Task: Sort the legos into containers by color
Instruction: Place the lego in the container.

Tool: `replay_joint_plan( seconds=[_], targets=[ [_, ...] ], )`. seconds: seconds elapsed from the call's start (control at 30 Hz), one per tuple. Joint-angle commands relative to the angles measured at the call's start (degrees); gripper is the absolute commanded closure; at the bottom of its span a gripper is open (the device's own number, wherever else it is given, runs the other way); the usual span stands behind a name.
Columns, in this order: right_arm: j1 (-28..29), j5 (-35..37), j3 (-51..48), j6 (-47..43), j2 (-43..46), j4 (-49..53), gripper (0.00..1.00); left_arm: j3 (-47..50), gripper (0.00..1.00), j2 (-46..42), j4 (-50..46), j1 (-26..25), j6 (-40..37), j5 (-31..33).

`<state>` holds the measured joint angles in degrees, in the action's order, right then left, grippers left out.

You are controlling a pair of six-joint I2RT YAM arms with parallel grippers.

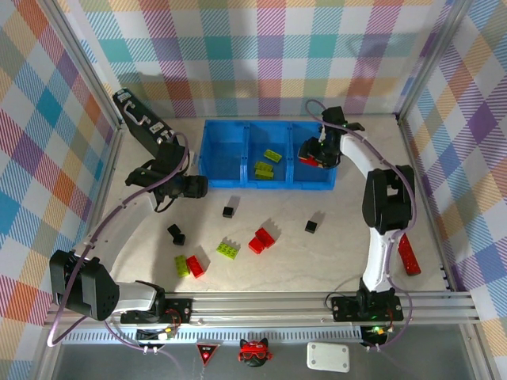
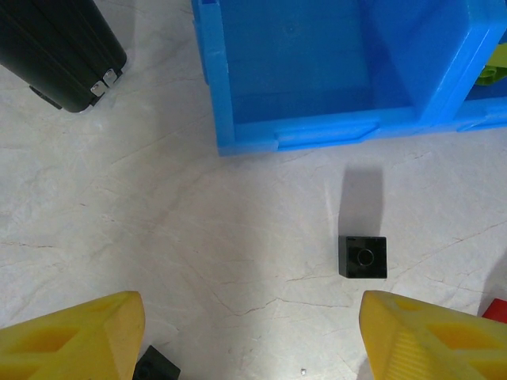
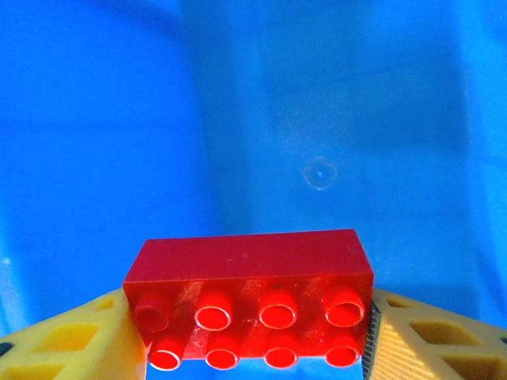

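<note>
You have a black case (image 1: 139, 117) at the table's (image 1: 333, 265) far left and a long red bar (image 1: 409, 255) lying by its right edge.

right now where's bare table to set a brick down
Bare table lies between the red bricks and the right arm. The left compartment is empty too. It is crowded front left, around the green bricks and the black cube.

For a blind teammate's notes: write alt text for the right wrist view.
A red lego, studs toward the camera, is clamped between the yellow fingers of the right gripper. Behind it is the blue inside of a container.
</note>
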<state>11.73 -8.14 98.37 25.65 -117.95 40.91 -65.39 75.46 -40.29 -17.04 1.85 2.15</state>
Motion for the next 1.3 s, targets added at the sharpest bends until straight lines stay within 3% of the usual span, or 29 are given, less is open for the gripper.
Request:
replay_joint_plan(
  seconds=[0.0,0.43,0.7,1.0,1.27],
  targets=[
    [0.6,2.1,4.2,-3.6,-2.7,4.1,0.44,0.4,0.28,-0.1,0.4,0.7,-0.8,-0.1],
    [2.0,7.9,14.1,-11.3,-12.5,9.9,0.41,0.1,0.28,0.7,0.2,1.0,-0.9,-0.5],
    [3.3,11.2,17.2,-11.9,-15.2,11.4,0.32,0.2,0.28,0.2,0.2,1.0,-1.0,-0.8],
    [3.7,13.2,19.4,-12.5,-10.7,14.3,0.22,0.1,0.28,-0.1,0.2,1.0,-0.9,-1.4],
    [5.1,13.1,19.3,-12.1,-2.5,17.1,0.22,0.3,0.28,-0.4,0.0,1.0,-0.6,-2.1]
  ],
)
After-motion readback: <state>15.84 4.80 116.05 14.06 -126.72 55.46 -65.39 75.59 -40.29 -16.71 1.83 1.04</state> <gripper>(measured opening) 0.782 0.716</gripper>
